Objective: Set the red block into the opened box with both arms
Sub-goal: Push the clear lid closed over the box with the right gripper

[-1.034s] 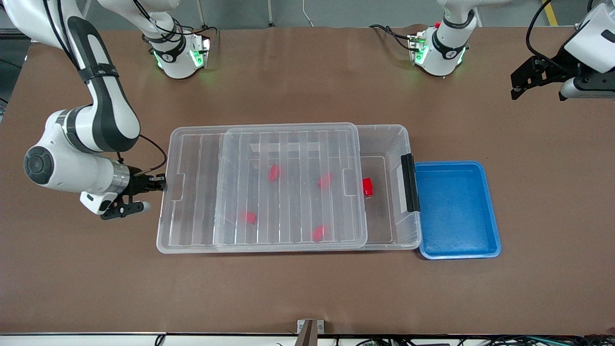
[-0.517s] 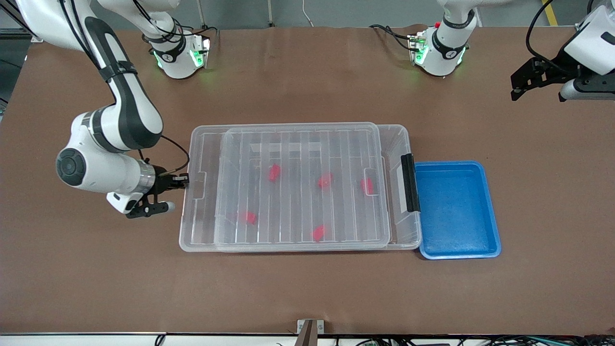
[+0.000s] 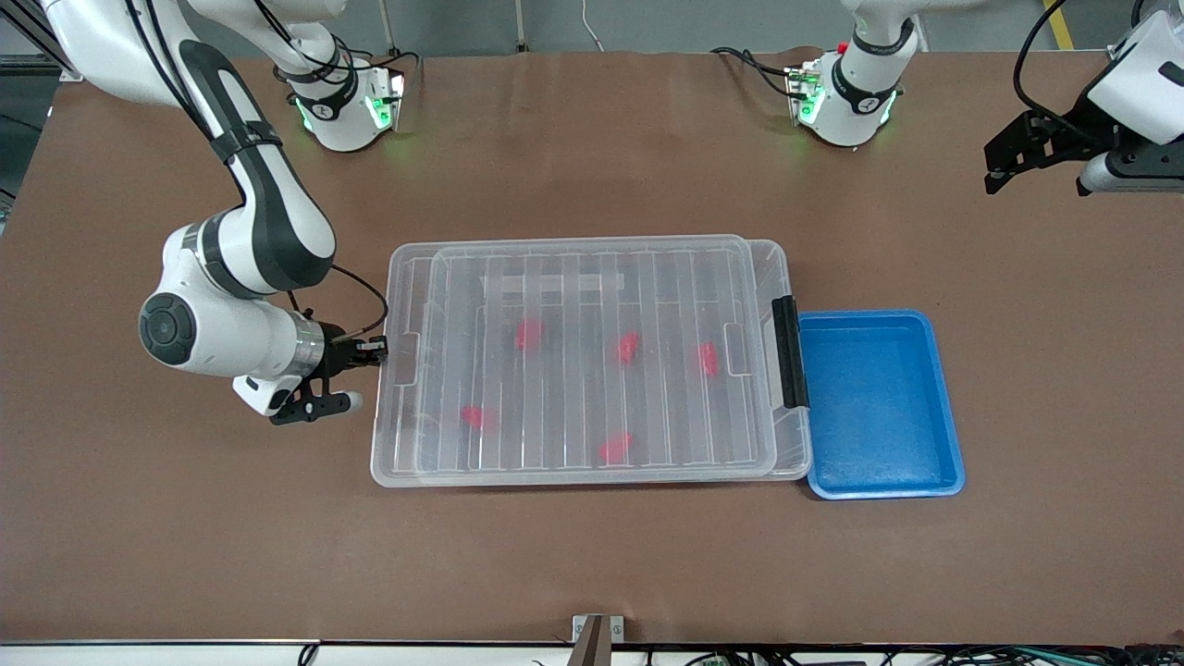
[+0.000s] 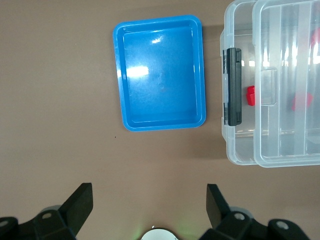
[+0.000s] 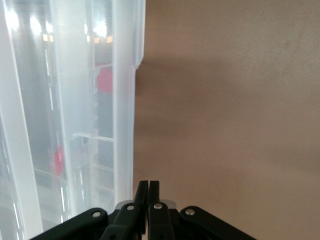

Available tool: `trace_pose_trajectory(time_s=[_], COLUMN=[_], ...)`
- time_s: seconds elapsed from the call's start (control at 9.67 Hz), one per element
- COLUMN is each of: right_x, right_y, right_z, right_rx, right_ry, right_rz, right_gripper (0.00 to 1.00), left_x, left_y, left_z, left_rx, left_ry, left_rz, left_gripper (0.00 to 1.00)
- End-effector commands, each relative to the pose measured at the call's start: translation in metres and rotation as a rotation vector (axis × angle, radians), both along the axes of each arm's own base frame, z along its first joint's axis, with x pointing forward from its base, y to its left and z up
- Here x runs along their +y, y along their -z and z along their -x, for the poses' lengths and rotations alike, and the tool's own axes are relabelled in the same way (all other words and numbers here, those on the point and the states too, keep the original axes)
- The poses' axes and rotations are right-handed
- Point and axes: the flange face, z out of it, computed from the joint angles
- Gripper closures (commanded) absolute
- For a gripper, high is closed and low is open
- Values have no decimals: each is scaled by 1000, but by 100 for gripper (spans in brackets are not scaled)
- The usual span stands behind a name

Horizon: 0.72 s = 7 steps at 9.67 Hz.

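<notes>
Pressing the lid (image 3: 592,356), right tool (image 3: 377,351) pinched; left tool (image 3: 1036,162) wide, waiting.

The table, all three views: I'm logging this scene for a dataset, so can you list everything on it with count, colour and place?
Box: one, clear plastic, middle of the table.
Lid: one, clear and ribbed, lying on the box, overhanging its end toward the right arm's end of the table.
Clip: one, black, on the box's short end beside the tray.
Red blocks: five, red, inside the box under the lid.
Tray: one, blue, touching the box's clip end.
Right gripper: black, shut, against the lid's short edge.
Left gripper: black, open, up over the left arm's end of the table, waiting.
</notes>
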Motion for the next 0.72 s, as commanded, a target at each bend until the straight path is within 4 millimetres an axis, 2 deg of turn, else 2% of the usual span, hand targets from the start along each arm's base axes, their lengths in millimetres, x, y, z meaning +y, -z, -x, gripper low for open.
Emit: trace_pose_trajectory(time_s=[0.0, 0.62], right_x=[9, 13], right_y=[7, 8], right_z=[-5, -4], right_rx=[13, 13], right_ry=[19, 14], right_rz=[-24, -24], right_gripper=[94, 93], left_x=[4, 3], left_y=[11, 6], left_z=[-1, 1], left_rx=[22, 16], left_ry=[4, 5], left_rz=[1, 10], left_gripper=[0, 0])
